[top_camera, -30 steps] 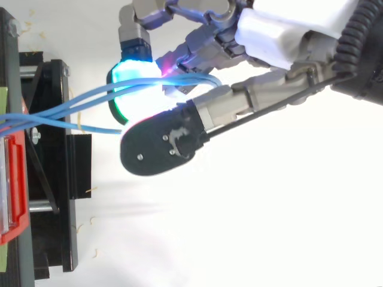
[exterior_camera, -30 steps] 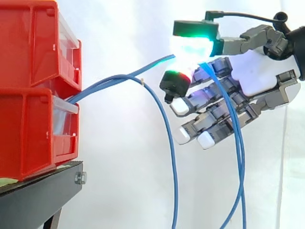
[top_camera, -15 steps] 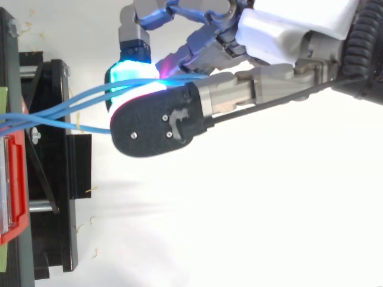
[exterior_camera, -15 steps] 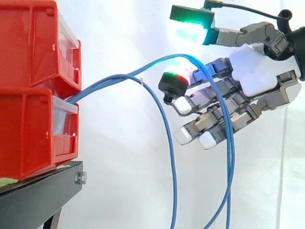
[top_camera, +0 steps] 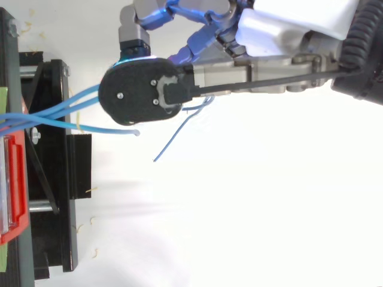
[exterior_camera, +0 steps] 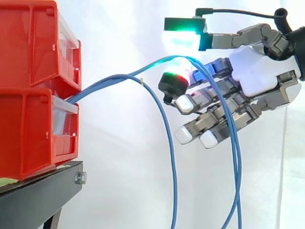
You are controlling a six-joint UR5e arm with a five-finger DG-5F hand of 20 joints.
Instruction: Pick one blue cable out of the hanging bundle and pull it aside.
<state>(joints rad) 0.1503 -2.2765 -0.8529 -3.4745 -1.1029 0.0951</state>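
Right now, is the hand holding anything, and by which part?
Nothing is gripped. Two blue cables hang draped over the upper finger of the hand, at the top of their arch. The thumb stands clear above them.

Ahead of the robot hand (exterior_camera: 252,78), past its fingertips, stacked red bins (exterior_camera: 33,90) on a black stand (exterior_camera: 38,195) block the way. Blue cables (exterior_camera: 95,87) cross that gap (others hang below the palm). Beneath the fingertips, between the hanging strands, lies open room against the white curtain (exterior_camera: 124,181).
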